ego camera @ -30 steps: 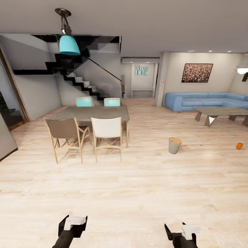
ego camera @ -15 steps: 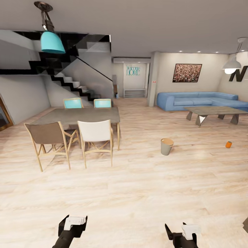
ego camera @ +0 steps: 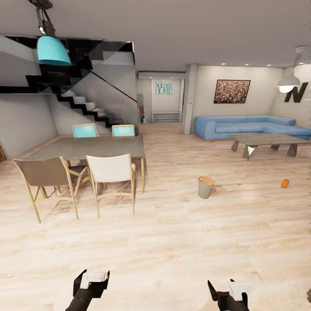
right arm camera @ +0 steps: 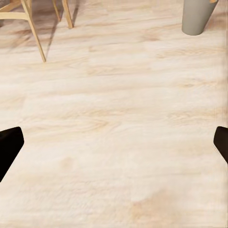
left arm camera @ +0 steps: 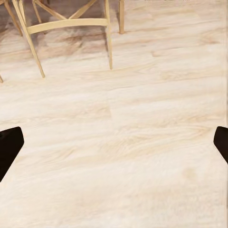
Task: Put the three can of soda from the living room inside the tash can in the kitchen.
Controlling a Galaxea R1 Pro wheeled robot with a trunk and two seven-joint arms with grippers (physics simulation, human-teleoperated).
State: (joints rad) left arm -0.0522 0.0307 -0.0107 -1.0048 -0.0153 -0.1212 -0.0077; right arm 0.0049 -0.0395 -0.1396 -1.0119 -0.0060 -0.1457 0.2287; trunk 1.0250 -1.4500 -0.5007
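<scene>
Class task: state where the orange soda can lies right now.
In the head view the orange soda can lies on the wooden floor at far right, in front of the coffee table, right of the trash can.

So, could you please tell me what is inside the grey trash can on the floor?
The trash can shows a brown-orange inside near its rim. From this angle its wall hides the bottom, so whether anything lies in it cannot be told.

Both claws point(ego camera: 92, 280) point(ego camera: 226, 293) low, seemingly open, empty

Bright, even, sharp renders; soft chair point(ego camera: 110, 175) shadows.
</scene>
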